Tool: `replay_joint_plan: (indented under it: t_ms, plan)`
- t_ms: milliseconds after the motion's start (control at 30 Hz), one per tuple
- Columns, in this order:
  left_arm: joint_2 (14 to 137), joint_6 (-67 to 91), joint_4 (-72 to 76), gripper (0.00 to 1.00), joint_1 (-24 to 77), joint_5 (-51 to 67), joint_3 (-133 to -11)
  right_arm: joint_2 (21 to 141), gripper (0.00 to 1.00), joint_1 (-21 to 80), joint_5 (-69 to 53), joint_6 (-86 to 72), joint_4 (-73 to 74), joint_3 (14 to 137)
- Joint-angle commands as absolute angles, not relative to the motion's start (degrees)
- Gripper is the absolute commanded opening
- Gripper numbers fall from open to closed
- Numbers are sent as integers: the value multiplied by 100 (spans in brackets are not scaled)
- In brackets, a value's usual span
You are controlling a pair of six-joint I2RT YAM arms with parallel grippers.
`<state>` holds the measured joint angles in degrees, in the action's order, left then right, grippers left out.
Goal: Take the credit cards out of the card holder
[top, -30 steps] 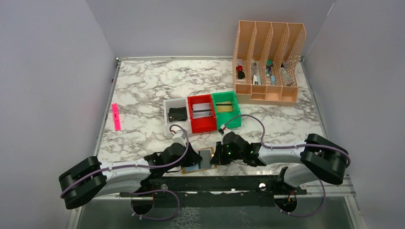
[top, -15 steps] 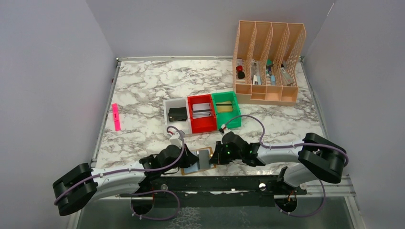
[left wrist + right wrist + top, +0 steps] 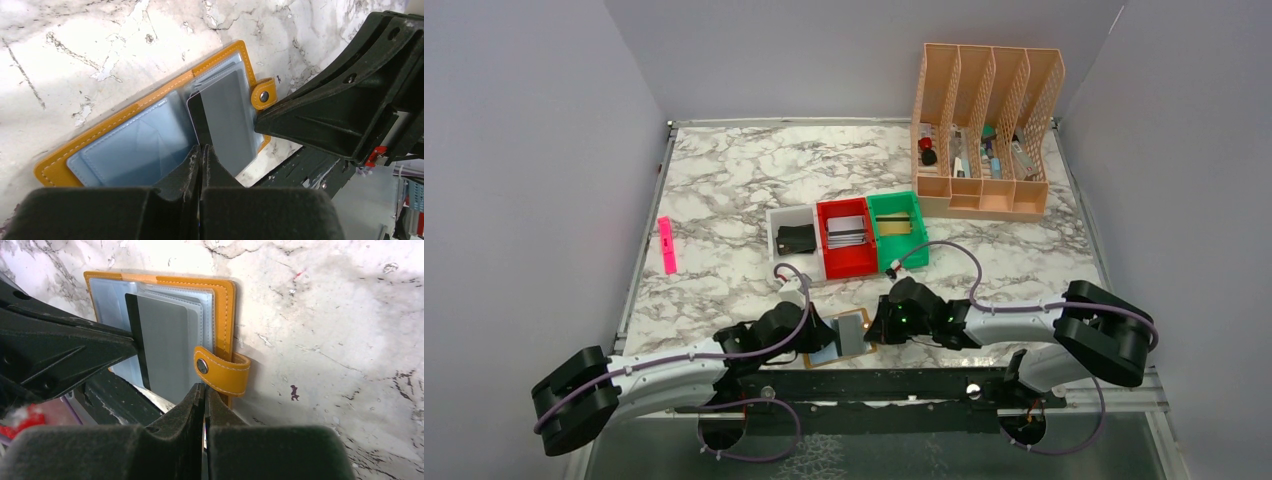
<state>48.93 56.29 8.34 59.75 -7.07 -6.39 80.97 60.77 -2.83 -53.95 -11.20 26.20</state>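
We count one holder (image 3: 135, 142), lying open and flat on the marble table (image 3: 724, 190) at its near edge, right between the two arms. It shows two pale blue panels, and one tab (image 3: 222, 371) with a snap curls over its right-hand edge. One grey card (image 3: 227, 120) with a dark edge pokes out of the tab-side panel, slanted across it. Look at the left gripper (image 3: 200, 160): its fingers are pressed together with only a hairline between them, and the card's dark edge meets that seam partway along, so it has the card pinched. Over to the right gripper (image 3: 204, 392): it too is closed to a sliver, its tips sitting just below the tab and clamped on the holder's stitched tan edge. From the right wrist we see the left finger's tip touching the card's dark edge. From the left wrist we see the right gripper's tip just beside the tab. Further up the table we count three bins in a row, touching: one white (image 3: 771, 240) with a dark item in it, one red (image 3: 849, 262) with pale cards, and one green (image 3: 902, 250) with a tan card. Behind them stands one peach rack (image 3: 984, 195) with four slots, small items in the bottoms. One pink strip (image 3: 666, 245) lies well apart at the left edge.
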Motion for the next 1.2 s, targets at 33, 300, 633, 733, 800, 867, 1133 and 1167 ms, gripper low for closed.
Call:
replay_joint_plan:
  t_ms: [33,300,633,733,800,867,1133,1167]
  plan:
    - [4609,5467,20,0,6020,-975,-815,8052,10,6086,167,-5286,-546,2641]
    - [4374,5467,-188,0,6020,-1028,-802,7952,11,6088,11,-5051,-567,2783]
    - [4385,5496,-77,0,6020,-1035,-782,7691,23,6088,-1002,-4509,-1544,2847]
    - [4384,5511,-37,0,6020,-1020,-781,8066,28,6090,-1098,-4544,-1653,2985]
    - [4384,5511,-38,0,6021,-990,-797,8365,29,6090,-1118,-4557,-1633,3103]
    - [4372,5518,-40,0,6019,-982,-808,8606,29,6090,-1200,-4547,-1719,3160]
    - [4319,5526,-4,0,6021,-961,-828,8931,30,6091,-668,-4717,-1285,3176]
    - [4313,5528,17,0,6018,-956,-829,8928,30,6085,-635,-4738,-1278,3142]
